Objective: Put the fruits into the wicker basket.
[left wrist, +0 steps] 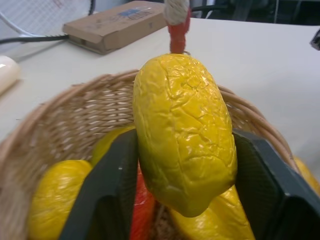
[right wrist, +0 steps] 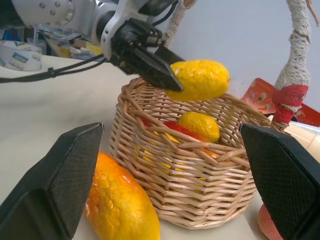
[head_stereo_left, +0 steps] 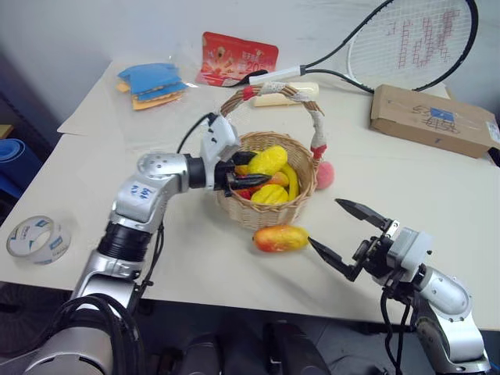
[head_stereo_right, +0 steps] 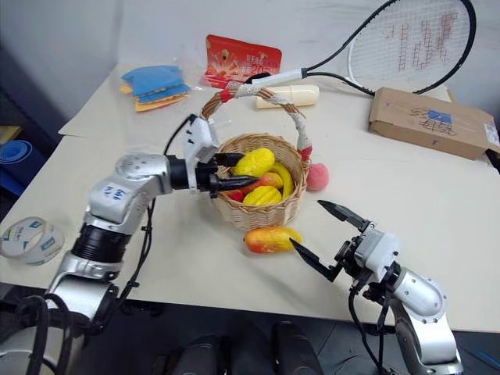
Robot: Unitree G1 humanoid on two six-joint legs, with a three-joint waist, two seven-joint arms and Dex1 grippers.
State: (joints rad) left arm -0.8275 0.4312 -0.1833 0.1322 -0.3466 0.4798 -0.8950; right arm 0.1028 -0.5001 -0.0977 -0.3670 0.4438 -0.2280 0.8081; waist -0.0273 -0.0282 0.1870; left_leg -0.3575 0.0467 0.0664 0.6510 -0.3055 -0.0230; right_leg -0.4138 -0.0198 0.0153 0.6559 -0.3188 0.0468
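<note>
My left gripper (head_stereo_left: 254,173) is partly open around a yellow lemon (head_stereo_left: 268,160), holding it just above the rim of the wicker basket (head_stereo_left: 266,212). The lemon (left wrist: 185,135) sits between both fingers in the left wrist view. Several yellow and red fruits lie inside the basket. An orange-red mango (head_stereo_left: 280,237) rests on the table against the basket's front. My right gripper (head_stereo_left: 324,221) stands open just right of the mango, its lower fingertip close to the mango's end. A pink peach (head_stereo_left: 325,174) sits on the table at the basket's right side.
A cardboard box (head_stereo_left: 433,119) and a tennis racket (head_stereo_left: 406,39) lie at the back right. A cream tube (head_stereo_left: 285,94), a red packet (head_stereo_left: 238,56) and blue cloths (head_stereo_left: 152,82) lie behind the basket. A tape roll (head_stereo_left: 37,238) sits at the front left edge.
</note>
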